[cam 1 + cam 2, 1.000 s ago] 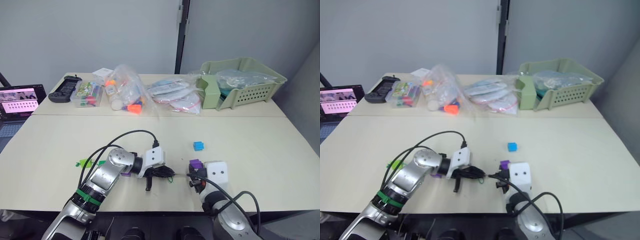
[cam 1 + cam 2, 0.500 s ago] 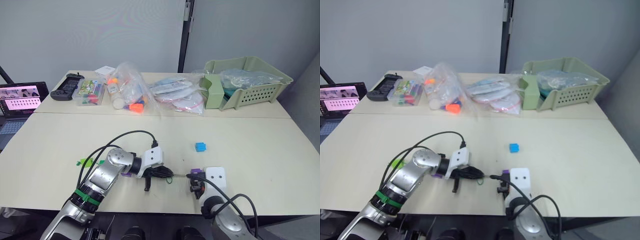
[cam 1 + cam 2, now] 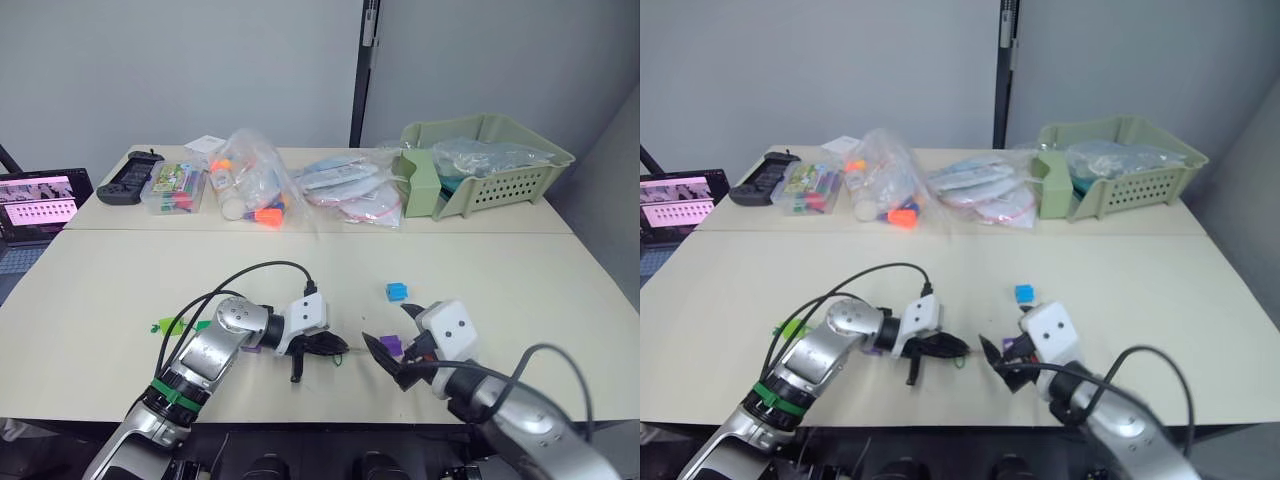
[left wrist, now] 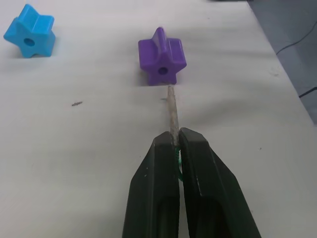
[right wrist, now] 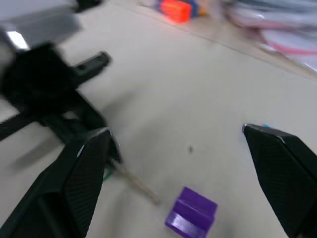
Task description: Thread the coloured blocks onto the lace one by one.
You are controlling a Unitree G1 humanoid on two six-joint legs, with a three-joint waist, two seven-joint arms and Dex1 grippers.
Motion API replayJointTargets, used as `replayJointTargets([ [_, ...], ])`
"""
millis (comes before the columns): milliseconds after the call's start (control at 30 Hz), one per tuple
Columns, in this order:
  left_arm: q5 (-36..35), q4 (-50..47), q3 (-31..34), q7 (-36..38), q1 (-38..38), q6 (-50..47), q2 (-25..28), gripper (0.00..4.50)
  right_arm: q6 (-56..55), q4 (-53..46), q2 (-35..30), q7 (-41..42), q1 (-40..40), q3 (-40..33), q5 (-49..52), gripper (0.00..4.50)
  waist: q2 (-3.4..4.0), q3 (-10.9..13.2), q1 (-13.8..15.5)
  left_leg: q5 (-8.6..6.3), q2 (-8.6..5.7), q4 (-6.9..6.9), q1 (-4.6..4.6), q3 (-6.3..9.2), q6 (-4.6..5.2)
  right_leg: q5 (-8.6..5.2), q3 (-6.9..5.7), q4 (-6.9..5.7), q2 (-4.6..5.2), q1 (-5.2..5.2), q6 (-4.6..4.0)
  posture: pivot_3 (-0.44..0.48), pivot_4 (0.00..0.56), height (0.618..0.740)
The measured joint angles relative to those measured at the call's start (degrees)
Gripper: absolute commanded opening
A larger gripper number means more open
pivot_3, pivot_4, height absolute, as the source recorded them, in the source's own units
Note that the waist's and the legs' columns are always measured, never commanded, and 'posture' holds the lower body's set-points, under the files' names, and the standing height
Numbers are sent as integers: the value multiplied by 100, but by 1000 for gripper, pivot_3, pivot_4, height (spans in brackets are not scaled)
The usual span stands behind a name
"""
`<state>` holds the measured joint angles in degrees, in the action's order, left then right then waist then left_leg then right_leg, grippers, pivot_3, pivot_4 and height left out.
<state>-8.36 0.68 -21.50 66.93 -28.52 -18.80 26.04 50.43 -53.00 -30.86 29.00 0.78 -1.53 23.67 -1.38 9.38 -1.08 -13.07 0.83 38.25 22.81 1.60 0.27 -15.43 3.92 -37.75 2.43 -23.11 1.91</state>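
My left gripper [image 4: 176, 135] is shut on the lace, whose pale stiff tip [image 4: 171, 109] sticks out forward and points at the hole of a purple block [image 4: 162, 62] lying on the table just ahead. My right gripper [image 3: 384, 322] hangs wide open over that purple block [image 3: 391, 345], not touching it. The same block [image 5: 192, 212] lies low between the spread fingers [image 5: 81, 173] in the right wrist view. A blue block [image 3: 397, 291] sits a little farther back. Another purple block [image 3: 252, 347] lies by my left wrist, and a lime green piece [image 3: 166, 325] lies to its left.
A green basket [image 3: 490, 170] stands at the back right. Clear bags of toys [image 3: 255, 190] and flat packets [image 3: 350, 190] lie along the far table. A clear box [image 3: 175, 188], a black controller [image 3: 128, 178] and a laptop [image 3: 38, 205] are at the back left.
My right gripper has opened wide and let go of the purple block, which now lies on the table in front of the lace tip. The left gripper stayed put.
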Motion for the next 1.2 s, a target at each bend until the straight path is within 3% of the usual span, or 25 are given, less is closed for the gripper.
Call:
replayJointTargets([
  [100,-1,-34,13,-34,30,1,5,0,-123,883,-1394,1656,-681,-90,576,4482,0,1,-1,0,-1,-3,-10,-8,0,-8,4,16,3,13,14,0,150,740],
  [200,-2,-150,32,-73,105,-12,53,0,-998,2146,-2037,2803,-1295,420,206,4482,-5,2,4,0,0,-6,-4,-8,0,-4,4,18,2,6,7,0,150,740],
  [367,-4,-323,45,-153,205,-106,104,0,-2255,3525,-2010,3627,-1704,1263,-463,4482,-6,2,22,-1,-6,-6,17,-6,2,13,7,17,9,-9,-19,0,150,740],
  [600,-75,-526,63,-283,272,-274,173,0,-3446,4922,-1663,3953,-2258,1702,-1222,4482,-8,4,26,-1,-6,-1,12,-7,2,17,9,13,11,-5,-14,0,150,740],
  [700,-78,-610,65,-345,271,-315,204,0,-3692,5244,-1543,4053,-2335,1784,-1356,3699,-7,4,27,-1,-6,-1,13,-6,1,17,9,14,12,-6,-15,0,150,740],
  [933,-84,-752,67,-434,267,-435,195,0,-3936,5371,-1401,4166,-2339,1820,-1456,1373,-7,4,27,-1,-5,-1,9,-5,1,18,9,10,11,-5,-16,0,150,740],
  [1200,-75,-756,-25,-473,213,-531,120,0,-3944,5353,-1367,4121,-2295,1790,-1454,1371,-7,3,27,-1,-5,-1,9,-5,1,18,9,10,11,-4,-16,0,150,740],
])
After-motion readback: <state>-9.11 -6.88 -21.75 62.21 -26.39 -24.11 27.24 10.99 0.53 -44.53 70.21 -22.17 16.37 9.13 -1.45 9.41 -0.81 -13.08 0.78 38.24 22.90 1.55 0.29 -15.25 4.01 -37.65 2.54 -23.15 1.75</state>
